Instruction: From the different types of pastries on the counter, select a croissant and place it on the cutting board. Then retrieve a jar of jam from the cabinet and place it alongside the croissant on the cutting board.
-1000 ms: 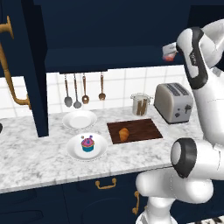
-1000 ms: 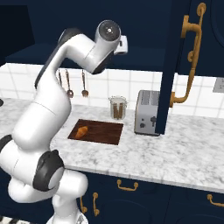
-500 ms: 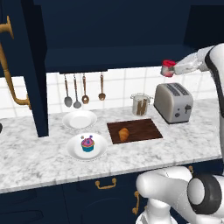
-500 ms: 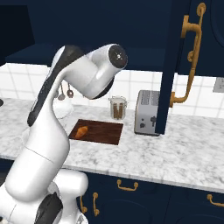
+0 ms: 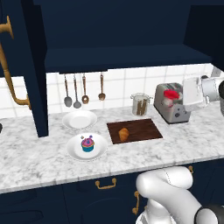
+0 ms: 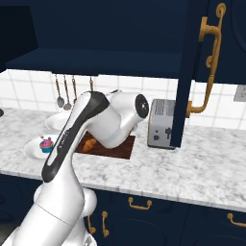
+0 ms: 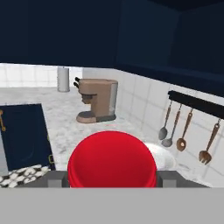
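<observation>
Gripping round red-lidded jar of jam (image 7: pixel 112 159)

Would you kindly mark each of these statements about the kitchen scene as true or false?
1. The croissant lies on the cutting board. True.
2. The cupcake sits on the cutting board. False: it sits on a white plate on the counter, left of the board.
3. The gripper is shut on the jar of jam. True: the red lid sits between its tips in the hand view.
4. The jar of jam rests on the cutting board beside the croissant. False: it is held in the air in front of the toaster.
5. Utensils hang on the tiled wall above the counter. True.
</observation>
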### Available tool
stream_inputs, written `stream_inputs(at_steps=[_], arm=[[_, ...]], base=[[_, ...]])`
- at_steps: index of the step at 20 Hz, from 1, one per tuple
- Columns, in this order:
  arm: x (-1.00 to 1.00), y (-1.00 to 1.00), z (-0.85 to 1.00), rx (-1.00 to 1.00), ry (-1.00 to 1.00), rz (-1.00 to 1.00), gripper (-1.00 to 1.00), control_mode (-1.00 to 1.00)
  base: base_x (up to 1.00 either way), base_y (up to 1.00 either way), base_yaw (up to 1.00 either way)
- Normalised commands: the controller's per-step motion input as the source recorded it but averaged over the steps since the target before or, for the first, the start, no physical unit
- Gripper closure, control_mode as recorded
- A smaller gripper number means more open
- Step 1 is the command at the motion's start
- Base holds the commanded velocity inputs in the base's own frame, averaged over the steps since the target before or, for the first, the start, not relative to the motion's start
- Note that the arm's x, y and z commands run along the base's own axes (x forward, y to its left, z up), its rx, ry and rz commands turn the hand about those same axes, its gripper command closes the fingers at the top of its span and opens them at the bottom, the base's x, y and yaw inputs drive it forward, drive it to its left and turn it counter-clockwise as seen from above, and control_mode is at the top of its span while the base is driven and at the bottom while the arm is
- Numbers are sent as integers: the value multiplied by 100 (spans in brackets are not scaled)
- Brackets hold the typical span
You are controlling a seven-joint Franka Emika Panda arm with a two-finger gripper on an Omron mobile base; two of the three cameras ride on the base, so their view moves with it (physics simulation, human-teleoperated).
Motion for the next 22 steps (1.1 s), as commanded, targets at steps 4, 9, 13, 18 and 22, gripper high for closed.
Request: stream_inputs(at_steps=[4, 9, 13, 18, 22], arm=[[0, 26, -86, -39, 12, 1, 100, -100], [7, 0, -42, 8, 1, 6, 100, -100], [19, 0, -83, 21, 0, 19, 100, -100], [66, -6, -88, 2, 4, 11, 100, -100], [100, -24, -63, -2, 6, 1, 100, -100]], base=[[0, 0, 0], [0, 0, 0], [0, 0, 0], [0, 0, 0], [0, 0, 0]])
